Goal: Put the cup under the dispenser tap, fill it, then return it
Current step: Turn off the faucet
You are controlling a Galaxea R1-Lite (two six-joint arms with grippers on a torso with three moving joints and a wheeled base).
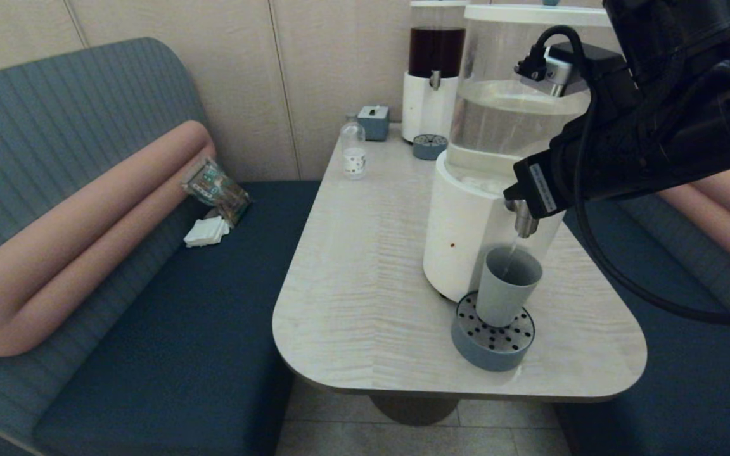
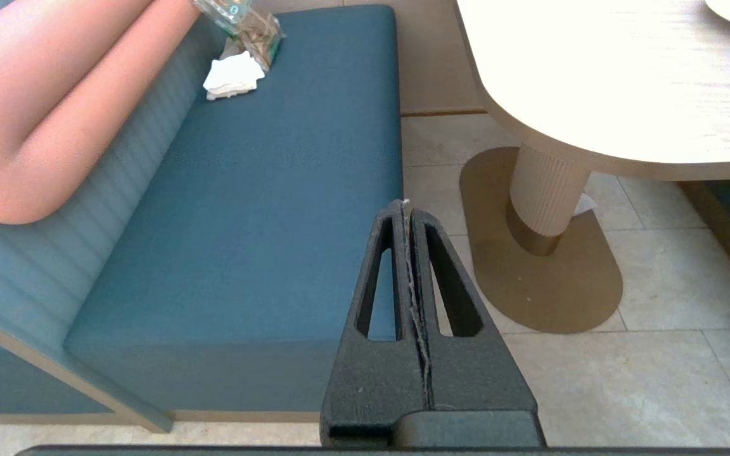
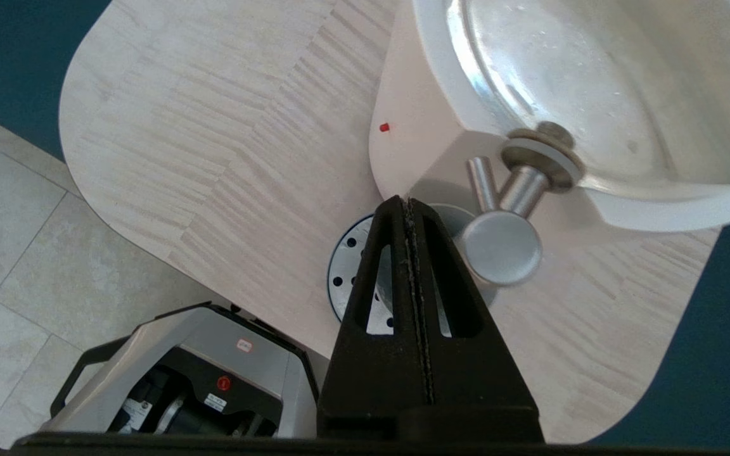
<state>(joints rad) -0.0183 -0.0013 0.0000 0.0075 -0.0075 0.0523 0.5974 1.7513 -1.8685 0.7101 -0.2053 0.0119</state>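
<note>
The grey-blue cup stands upright on the round perforated drip tray, directly under the steel dispenser tap of the white-based dispenser. A thin stream runs from the spout into the cup. My right gripper is shut and empty, its fingers lying close beside the tap's round steel cap; I cannot tell whether they touch. In the right wrist view the fingers hide most of the cup. My left gripper is shut and empty, parked low over the bench edge and floor.
At the table's far end stand a dark-red-liquid dispenser, a second drip tray, a tissue box and a small clear bottle. A snack packet and napkins lie on the left bench.
</note>
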